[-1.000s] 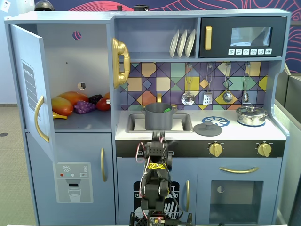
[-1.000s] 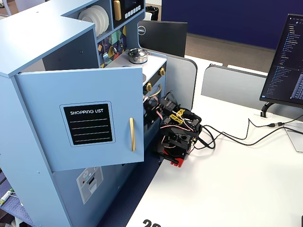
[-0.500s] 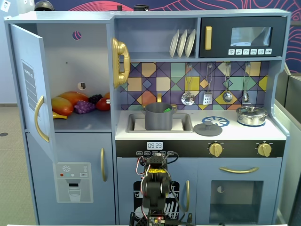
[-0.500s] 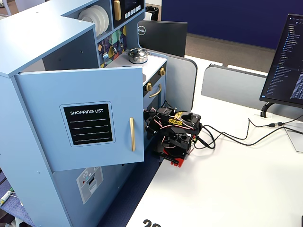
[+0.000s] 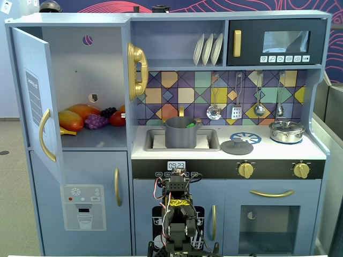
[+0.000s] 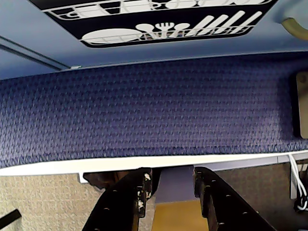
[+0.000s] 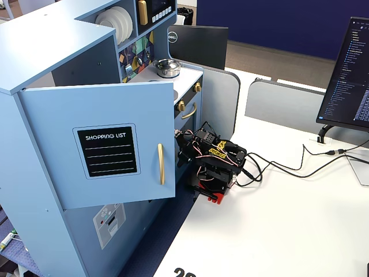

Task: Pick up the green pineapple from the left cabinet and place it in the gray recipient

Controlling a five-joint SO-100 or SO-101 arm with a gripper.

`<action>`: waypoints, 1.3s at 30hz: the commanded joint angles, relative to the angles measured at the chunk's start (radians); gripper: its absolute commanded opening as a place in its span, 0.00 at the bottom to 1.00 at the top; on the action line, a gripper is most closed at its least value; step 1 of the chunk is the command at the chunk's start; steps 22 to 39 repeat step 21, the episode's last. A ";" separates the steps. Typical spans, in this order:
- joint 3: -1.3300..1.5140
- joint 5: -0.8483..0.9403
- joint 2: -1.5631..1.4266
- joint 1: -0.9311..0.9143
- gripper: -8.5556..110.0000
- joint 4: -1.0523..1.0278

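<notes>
The green pineapple (image 5: pixel 190 125) shows only as a small green bit over the rim of the gray recipient (image 5: pixel 181 135), which stands in the sink. The left cabinet (image 5: pixel 102 69) stands with its door (image 5: pixel 32 99) swung open; the door also shows in another fixed view (image 7: pixel 104 150). My arm (image 5: pixel 177 211) is folded low in front of the kitchen's lower doors. In the wrist view my gripper (image 6: pixel 173 175) has its jaws a little apart and empty, pointing down at blue carpet and the white table edge.
A yellow-orange mango (image 5: pixel 80 113), purple grapes (image 5: pixel 96 122) and a red fruit (image 5: pixel 117 119) lie in the cabinet. A flat gray lid (image 5: pixel 237 145) and a shiny lidded pot (image 5: pixel 286 131) sit on the counter. Cables (image 7: pixel 282 167) and a monitor (image 7: pixel 346 69) are on the white table.
</notes>
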State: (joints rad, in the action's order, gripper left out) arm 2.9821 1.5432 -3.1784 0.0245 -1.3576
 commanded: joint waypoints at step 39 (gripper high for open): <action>0.020 -0.006 0.000 0.000 0.09 -0.173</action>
